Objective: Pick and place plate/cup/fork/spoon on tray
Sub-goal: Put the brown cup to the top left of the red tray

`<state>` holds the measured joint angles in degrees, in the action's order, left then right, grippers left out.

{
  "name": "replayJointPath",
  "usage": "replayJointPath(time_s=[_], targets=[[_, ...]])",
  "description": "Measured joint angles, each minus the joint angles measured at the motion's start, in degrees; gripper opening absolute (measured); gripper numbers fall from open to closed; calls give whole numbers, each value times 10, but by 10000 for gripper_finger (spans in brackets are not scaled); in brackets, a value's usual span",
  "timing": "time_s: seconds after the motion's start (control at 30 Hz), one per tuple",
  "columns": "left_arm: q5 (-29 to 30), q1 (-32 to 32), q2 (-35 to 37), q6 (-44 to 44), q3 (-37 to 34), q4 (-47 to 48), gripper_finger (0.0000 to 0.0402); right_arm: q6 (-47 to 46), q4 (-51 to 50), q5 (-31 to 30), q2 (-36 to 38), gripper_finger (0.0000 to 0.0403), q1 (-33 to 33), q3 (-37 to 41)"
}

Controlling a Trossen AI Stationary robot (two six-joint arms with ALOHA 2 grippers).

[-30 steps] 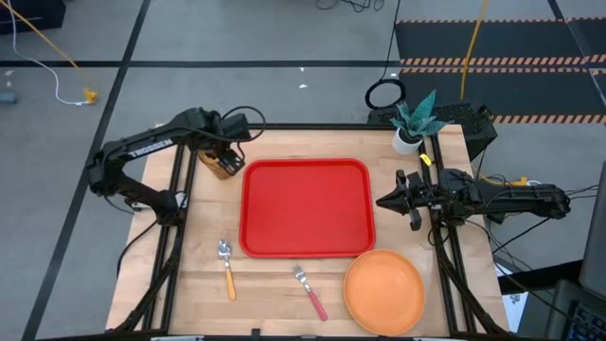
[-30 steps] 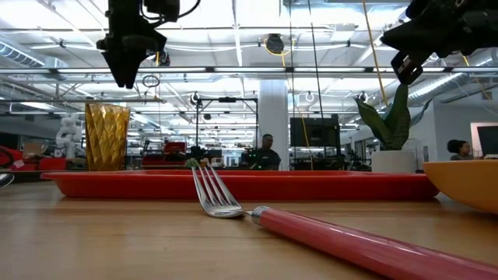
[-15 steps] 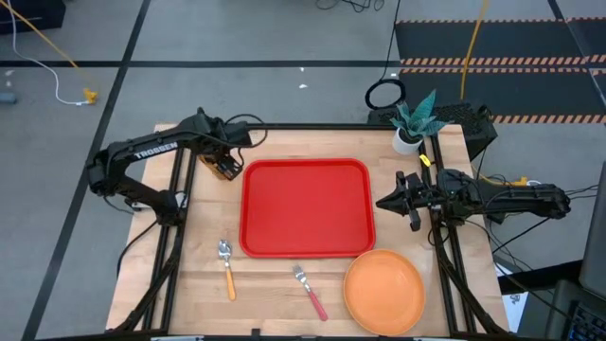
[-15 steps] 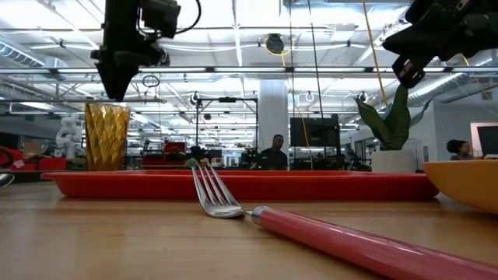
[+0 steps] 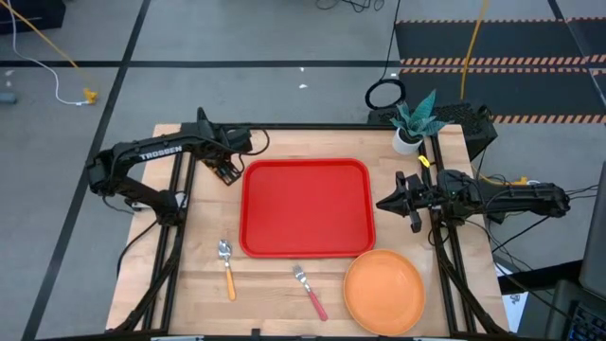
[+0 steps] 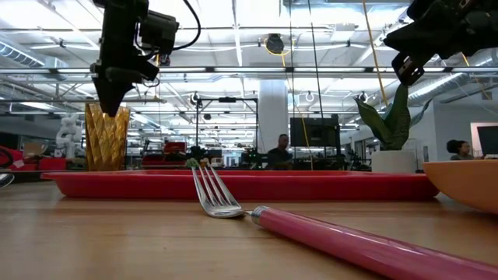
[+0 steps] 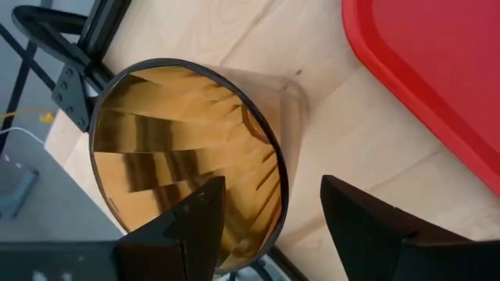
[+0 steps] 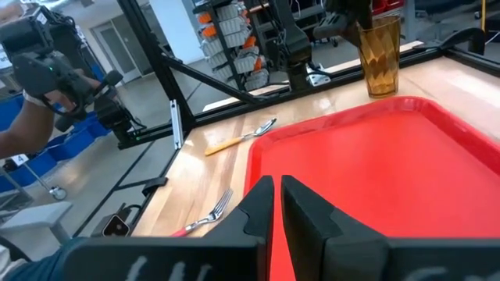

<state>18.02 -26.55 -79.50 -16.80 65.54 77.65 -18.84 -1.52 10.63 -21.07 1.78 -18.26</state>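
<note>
The red tray [image 5: 306, 207] lies flat in the middle of the table [image 5: 265, 284], with the orange plate [image 5: 383, 292] just off its near right corner, the fork [image 5: 309, 291] near its front edge and the spoon [image 5: 226, 266] off its near left corner. The amber cup [image 7: 187, 156] stands upright on the wood just beside the tray's far left corner. The left gripper [image 7: 273, 226] is over it with jaws open, one finger [image 7: 199, 222] over the cup's mouth and the other outside the wall, while the right gripper [image 5: 383, 202] hangs closed and empty above the tray's right edge.
</note>
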Motion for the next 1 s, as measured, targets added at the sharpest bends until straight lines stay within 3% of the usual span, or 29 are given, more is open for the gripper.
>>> replayJointPath(time_s=[0.13,0.5,1.0], targets=[[0,2,0,7,0,0,186,2,0,0,0,18,0,0],[-21,2,0,21,0,2,17,3,0,0,0,18,0,0],[-33,54,0,16,3,52,17,25,8,-1,0,18,0,0]])
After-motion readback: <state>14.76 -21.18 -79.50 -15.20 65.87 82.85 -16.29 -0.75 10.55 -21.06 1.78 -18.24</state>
